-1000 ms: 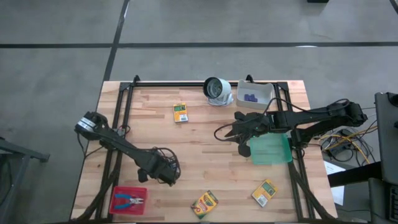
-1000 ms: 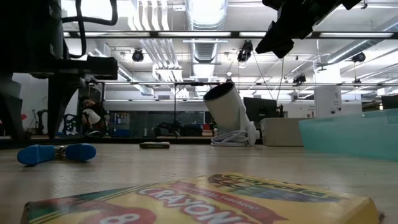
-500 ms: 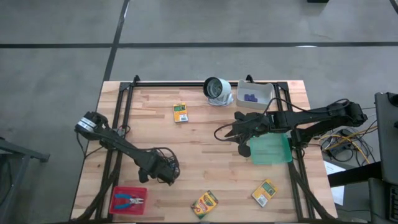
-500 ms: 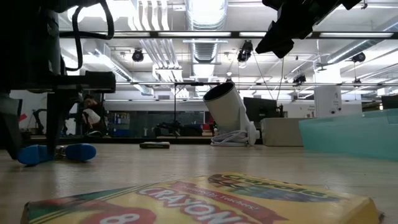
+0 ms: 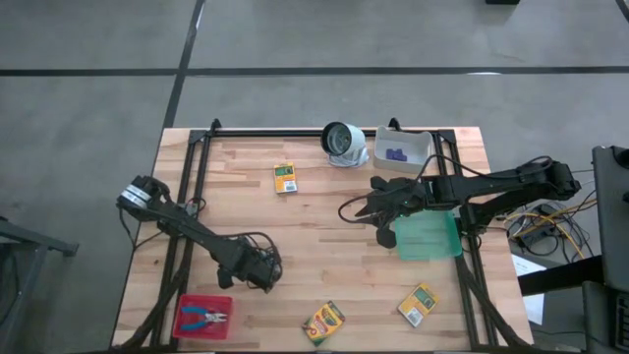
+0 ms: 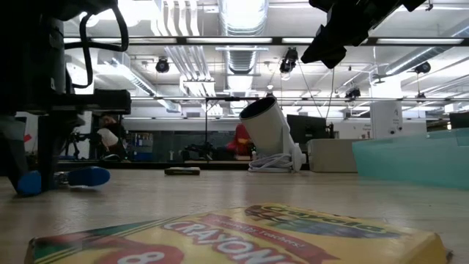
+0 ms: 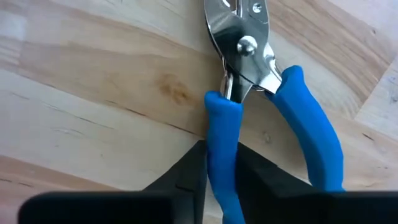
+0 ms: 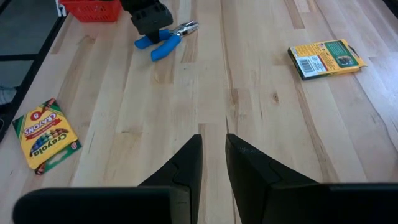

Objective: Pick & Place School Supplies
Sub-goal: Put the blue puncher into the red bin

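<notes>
Blue-handled pliers — lying on the wooden table near its 7 o'clock corner, the left gripper clenching on one handle. Right gripper — hovering at centre-right with fingers nearly closed, holding nothing. Crayon boxes sitting at 6, 5 and 11 o'clock; purple pieces resting in the white bin at 1 o'clock.
</notes>
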Robot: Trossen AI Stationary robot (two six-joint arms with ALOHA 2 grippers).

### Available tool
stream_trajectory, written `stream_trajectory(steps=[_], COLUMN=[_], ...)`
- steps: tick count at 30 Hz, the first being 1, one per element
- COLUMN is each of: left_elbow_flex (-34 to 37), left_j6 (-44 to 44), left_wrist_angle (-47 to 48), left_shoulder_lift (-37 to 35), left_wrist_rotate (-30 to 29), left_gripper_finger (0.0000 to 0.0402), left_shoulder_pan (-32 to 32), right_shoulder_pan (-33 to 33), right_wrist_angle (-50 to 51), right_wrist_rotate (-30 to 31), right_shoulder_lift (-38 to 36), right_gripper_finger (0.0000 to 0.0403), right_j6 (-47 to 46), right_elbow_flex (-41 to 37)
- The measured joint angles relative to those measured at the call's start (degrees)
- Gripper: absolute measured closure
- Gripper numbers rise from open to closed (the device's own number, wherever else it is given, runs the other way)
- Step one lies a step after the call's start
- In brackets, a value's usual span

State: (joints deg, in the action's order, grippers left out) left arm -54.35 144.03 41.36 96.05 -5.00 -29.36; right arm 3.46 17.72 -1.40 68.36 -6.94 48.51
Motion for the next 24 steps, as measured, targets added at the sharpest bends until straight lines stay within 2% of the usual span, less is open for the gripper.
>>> stream_trajectory(steps=[5, 14, 20, 24], left_elbow_flex=[-0.04, -1.22, -2.4, -2.4], left_j6=[0.0, -0.13, 0.99, -3.5], left_wrist_angle=[-0.04, 0.3, 4.11, 6.14], left_shoulder_lift=[0.0, 0.02, -2.18, -4.04], left_wrist_rotate=[-0.03, -0.76, -1.64, -2.59], left_gripper_finger=[0.0345, 0.0344, 0.0344, 0.0344], left_shoulder_pan=[0.0, 0.03, 0.24, 0.22], right_shoulder_pan=[0.0, 0.0, 0.0, 0.0], right_wrist_angle=[0.0, 0.0, 0.0, 0.0], right_wrist_rotate=[0.0, 0.01, -0.01, 0.0], right_shoulder_lift=[0.0, 0.0, 0.0, 0.0], right_gripper_finger=[0.0335, 0.0335, 0.0335, 0.0335], right_j6=[0.0, 0.02, 0.02, 0.01], right_elbow_flex=[0.0, 0.0, 0.0, 0.0])
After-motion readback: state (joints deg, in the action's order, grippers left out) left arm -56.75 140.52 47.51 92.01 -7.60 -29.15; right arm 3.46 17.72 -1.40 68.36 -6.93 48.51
